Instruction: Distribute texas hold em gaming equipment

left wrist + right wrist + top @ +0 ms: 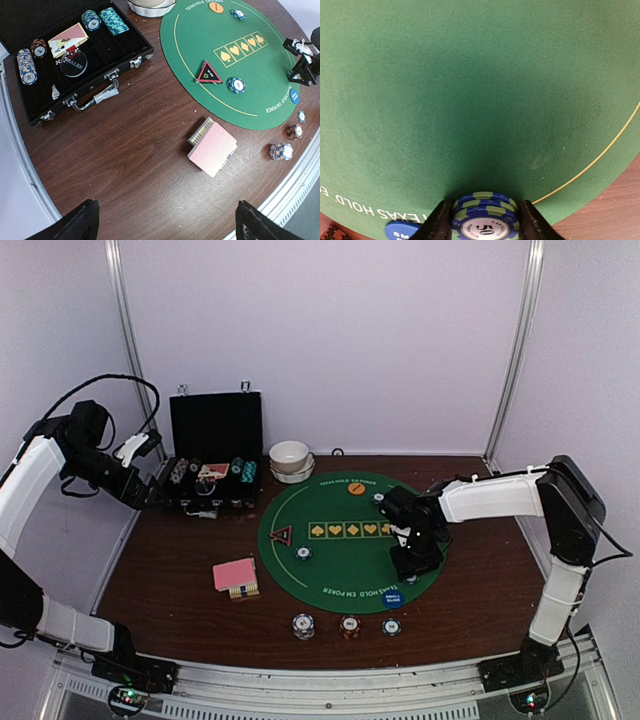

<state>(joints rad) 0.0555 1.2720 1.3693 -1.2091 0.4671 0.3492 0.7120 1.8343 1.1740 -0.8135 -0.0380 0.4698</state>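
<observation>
Blue-green chip stack (482, 209) marked 50: pinched in right tool (484, 221), at near-right part of green mat (335, 575), beside blue disc token (393, 598). Pink-backed card deck (235, 575): on surface (170, 585), left of mat. Left tool (165, 222): spread wide, holding nothing, far left of mat.

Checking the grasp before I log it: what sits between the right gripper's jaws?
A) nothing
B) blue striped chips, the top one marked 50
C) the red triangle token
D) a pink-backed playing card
B: in the right wrist view the right gripper has its jaws closed on either side of the blue striped chips, with a 50 on the top face, over the green mat.
</observation>
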